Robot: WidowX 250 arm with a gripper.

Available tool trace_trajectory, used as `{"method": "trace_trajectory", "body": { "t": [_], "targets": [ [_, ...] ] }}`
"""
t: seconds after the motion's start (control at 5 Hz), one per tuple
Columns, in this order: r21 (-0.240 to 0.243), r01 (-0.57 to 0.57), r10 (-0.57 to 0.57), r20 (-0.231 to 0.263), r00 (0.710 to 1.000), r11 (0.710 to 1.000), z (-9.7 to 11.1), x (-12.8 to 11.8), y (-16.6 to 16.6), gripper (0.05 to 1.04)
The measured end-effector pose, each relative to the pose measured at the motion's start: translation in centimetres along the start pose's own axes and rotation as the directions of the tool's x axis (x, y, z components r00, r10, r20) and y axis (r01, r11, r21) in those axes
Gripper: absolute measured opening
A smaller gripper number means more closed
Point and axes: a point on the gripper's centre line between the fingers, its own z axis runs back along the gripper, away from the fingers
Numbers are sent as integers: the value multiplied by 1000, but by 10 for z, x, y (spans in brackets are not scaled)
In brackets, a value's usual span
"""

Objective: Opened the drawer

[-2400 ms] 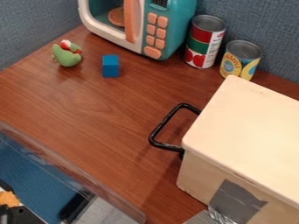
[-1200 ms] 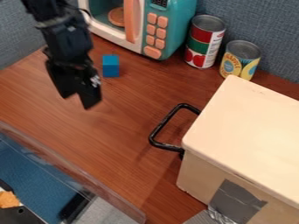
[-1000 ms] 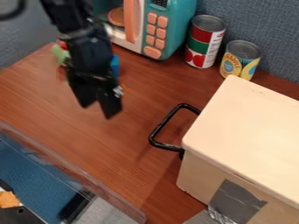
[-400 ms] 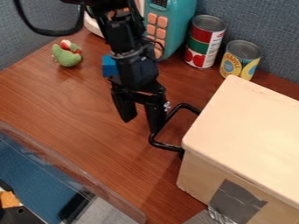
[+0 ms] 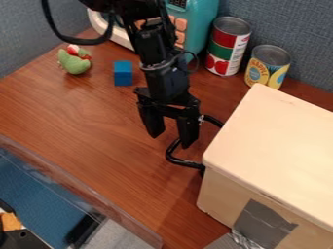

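Note:
The black gripper (image 5: pixel 171 141) hangs open over the middle of the table, its two fingers spread with a gap between them. Its right finger is in front of the middle of the black drawer handle (image 5: pixel 184 162), hiding part of it; whether they touch I cannot tell. The handle sticks out from the left side of the cream box (image 5: pixel 273 151), which holds the drawer. The drawer's front face is mostly hidden below the lid from this angle.
A blue block (image 5: pixel 123 73) and a green plush toy (image 5: pixel 74 62) lie at the upper left. Behind the arm stands a teal toy microwave (image 5: pixel 203 24). Two cans, one red and green (image 5: pixel 227 46), one yellow (image 5: pixel 267 67), stand behind the box. A clear rim (image 5: pixel 78 191) edges the lower left.
The arm has come in from the upper left and moved right and down across the table to the handle. The box, cans, block and toy stand where they were.

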Motion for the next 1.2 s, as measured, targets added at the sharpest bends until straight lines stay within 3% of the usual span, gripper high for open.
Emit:
{"method": "trace_trajectory", "body": {
  "t": [0.2, 0.6, 0.8, 1.0, 1.2],
  "targets": [
    [5, -24, 24, 0, 1000, 1000, -10, 2, 1, 943],
    [28, -88, 88, 17, 996, 996, -21, -1, 7, 345],
    [77, -81, 80, 7, 997, 994, -22, -2, 13, 163],
    [203, -48, 55, -27, 998, 978, -20, -3, 19, 131],
    [338, -30, 55, -63, 996, 941, -9, -3, 37, 130]
  ]
}}
